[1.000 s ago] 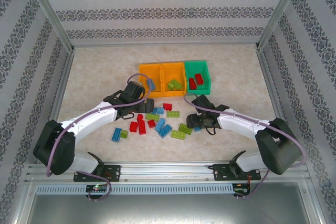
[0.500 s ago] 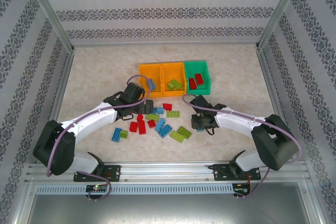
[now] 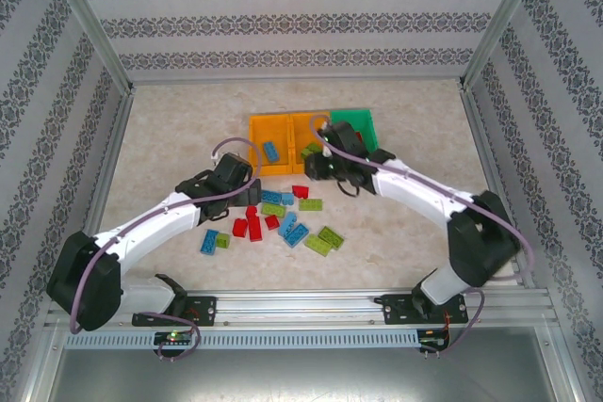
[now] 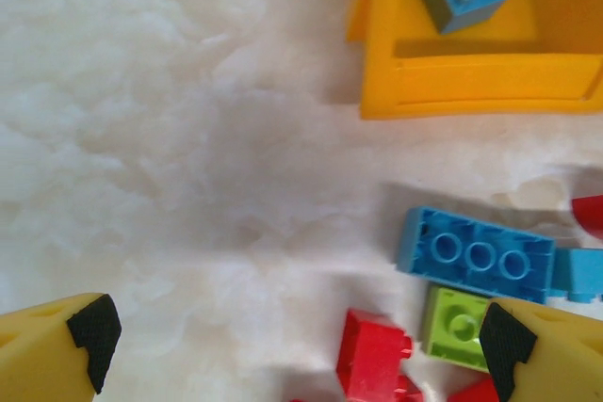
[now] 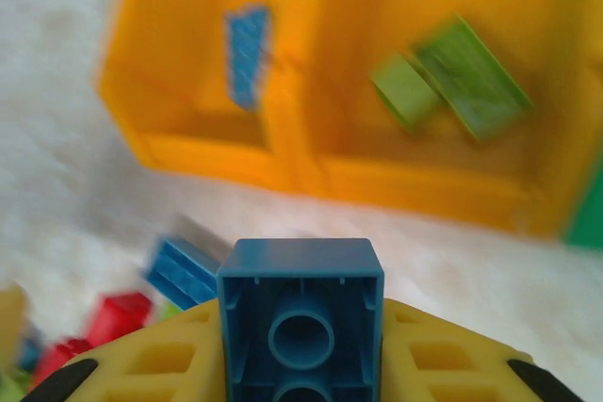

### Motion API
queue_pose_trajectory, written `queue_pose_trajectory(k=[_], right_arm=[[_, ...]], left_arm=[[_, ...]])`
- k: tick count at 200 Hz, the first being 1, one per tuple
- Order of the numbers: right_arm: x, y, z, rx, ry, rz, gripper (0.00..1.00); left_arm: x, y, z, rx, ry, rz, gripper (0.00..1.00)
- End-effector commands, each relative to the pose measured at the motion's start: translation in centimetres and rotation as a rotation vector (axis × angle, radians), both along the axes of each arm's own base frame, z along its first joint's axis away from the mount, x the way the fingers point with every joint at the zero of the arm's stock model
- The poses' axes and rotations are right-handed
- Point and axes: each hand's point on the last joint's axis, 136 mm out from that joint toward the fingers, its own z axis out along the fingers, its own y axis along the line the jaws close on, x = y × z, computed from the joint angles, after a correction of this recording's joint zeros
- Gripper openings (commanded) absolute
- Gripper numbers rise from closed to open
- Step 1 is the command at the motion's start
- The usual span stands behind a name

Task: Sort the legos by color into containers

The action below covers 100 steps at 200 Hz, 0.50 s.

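My right gripper (image 3: 315, 163) hovers at the front of the middle orange bin (image 3: 303, 122), shut on a small blue brick (image 5: 301, 317) held with its hollow underside toward the camera. The left orange bin (image 3: 259, 129) holds one blue brick (image 3: 270, 151). Two lime bricks (image 5: 471, 91) lie in the middle one. The right arm covers much of the green bin (image 3: 363, 122). My left gripper (image 4: 300, 350) is open just above the left end of the loose pile (image 3: 283, 218). A red brick (image 4: 377, 360) and a lime brick (image 4: 457, 327) lie between its fingers.
Blue, lime and red bricks are scattered on the marble tabletop (image 3: 179, 138) in front of the bins. A long blue brick (image 4: 476, 256) lies between the pile and the left bin's front wall (image 4: 471, 82). Patterned walls and metal posts enclose the table.
My right gripper has risen from the right side of the pile with the blue brick and swung left and away to the bins. The left gripper moved only slightly to the left.
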Motion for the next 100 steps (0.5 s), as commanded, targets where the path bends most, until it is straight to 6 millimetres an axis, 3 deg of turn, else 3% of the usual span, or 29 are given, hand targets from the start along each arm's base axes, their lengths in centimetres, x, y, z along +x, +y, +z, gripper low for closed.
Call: queue_pose_trajectory(k=[1, 52, 100], right_arm=[[2.2, 4.3, 1.5, 0.075, -0.034, 0.11, 0.33], [8.2, 8.0, -0.7, 0.092, 0.022, 0.114, 0.37], [11.3, 8.1, -3.2, 0.079, 0.07, 0.072, 0.46]], left_arm=[[-1.7, 2.1, -0.3, 0.054, 0.019, 0.054, 1.0], [-3.1, 2.6, -1.2, 0.055, 0.054, 0.024, 1.0], [-3.3, 1.6, -2.3, 0.034, 0.101, -0.018, 1.0]])
